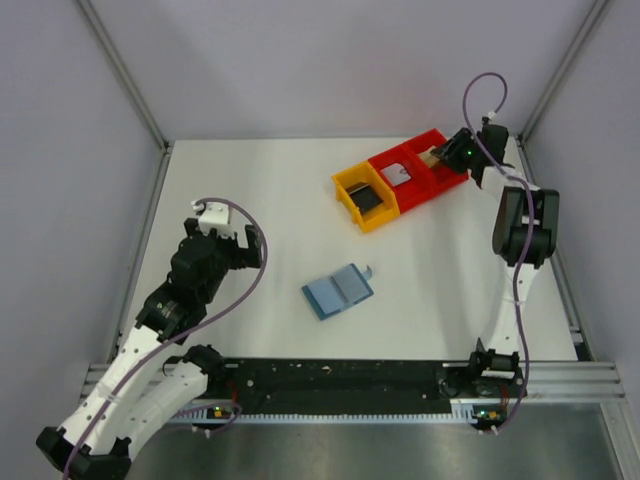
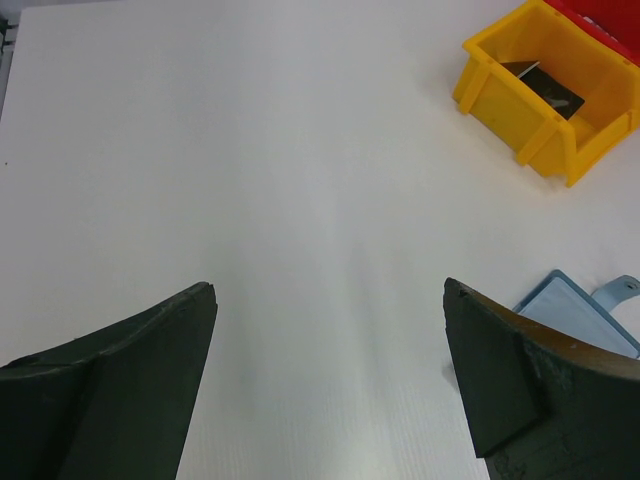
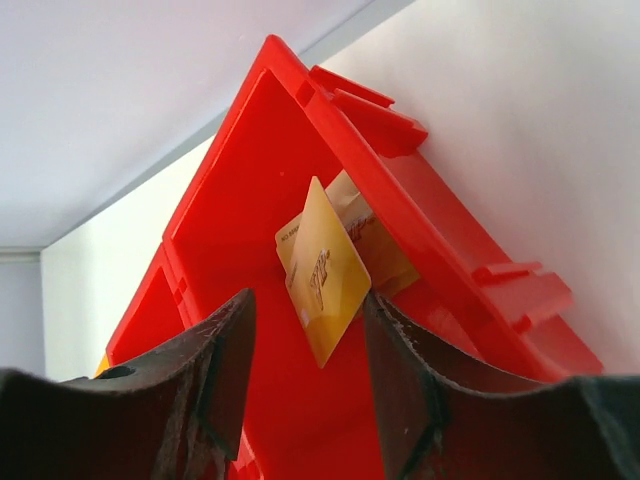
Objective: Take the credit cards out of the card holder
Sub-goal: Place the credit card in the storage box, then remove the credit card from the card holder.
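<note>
The right arm (image 1: 520, 225) stretches to the counter's (image 1: 260, 200) far edge, jaws flanking a tan-yellow card (image 3: 325, 275) over the red bin (image 3: 250, 170), grip unclear; left jaws gape wide.

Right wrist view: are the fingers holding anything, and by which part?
Cannot tell. The tan-yellow card stands between the fingers at the red bin; one long edge touches a finger, a gap shows at the other.
</note>
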